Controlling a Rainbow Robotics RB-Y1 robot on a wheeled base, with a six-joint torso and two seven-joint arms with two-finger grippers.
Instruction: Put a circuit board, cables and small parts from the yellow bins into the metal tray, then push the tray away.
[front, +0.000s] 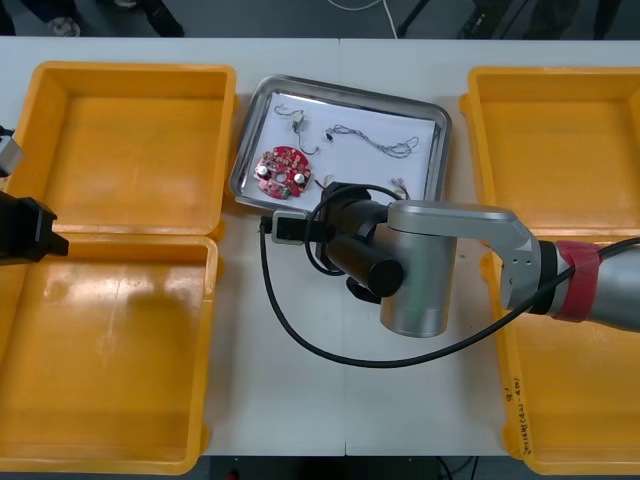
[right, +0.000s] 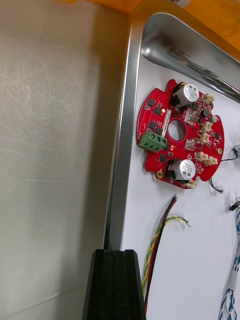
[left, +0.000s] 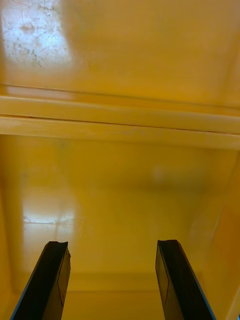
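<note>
The metal tray (front: 340, 86), white inside, holds a round red circuit board (front: 283, 170), a twisted blue and white cable (front: 378, 142) and a small metal part (front: 298, 122). In the right wrist view my right gripper (right: 114, 252) is shut on nothing, its tip against the tray's near rim (right: 119, 150). Just past that rim lie the circuit board (right: 180, 132), a red and yellow cable (right: 156, 237) and the blue and white cable (right: 231, 287). My right arm (front: 420, 260) covers the tray's near edge. My left gripper (left: 112, 245) stands open over the left yellow bins.
Two yellow bins (front: 130, 70) stand at the left and two (front: 560, 75) at the right, with bare floors where visible. My left gripper (front: 55, 240) sits at the ridge between the left bins. Bare table (right: 55, 150) lies on the tray's near side.
</note>
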